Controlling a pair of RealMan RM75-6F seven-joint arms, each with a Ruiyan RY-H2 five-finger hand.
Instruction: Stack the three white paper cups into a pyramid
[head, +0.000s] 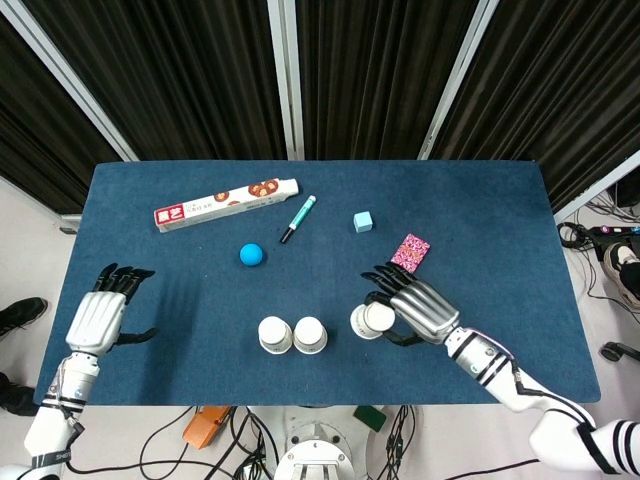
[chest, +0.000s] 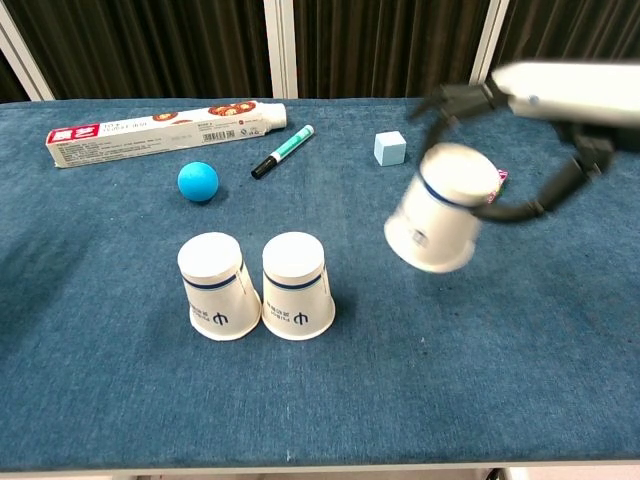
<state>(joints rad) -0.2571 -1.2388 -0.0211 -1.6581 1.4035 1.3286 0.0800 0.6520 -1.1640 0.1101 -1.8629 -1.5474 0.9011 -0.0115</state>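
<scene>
A red-and-white toothpaste box is lying lengthwise near the far left of the blue table. Just to its right, a teal marker is resting at a slant, its dark cap pointing toward the near side. A blue ball is sitting in front of these two. A pale blue cube is sitting further right, and a pink patterned packet is lying beyond it to the right.

In front of me is a table with blue cloth. Behind it hang black curtains with pale poles. The floor is light.
</scene>
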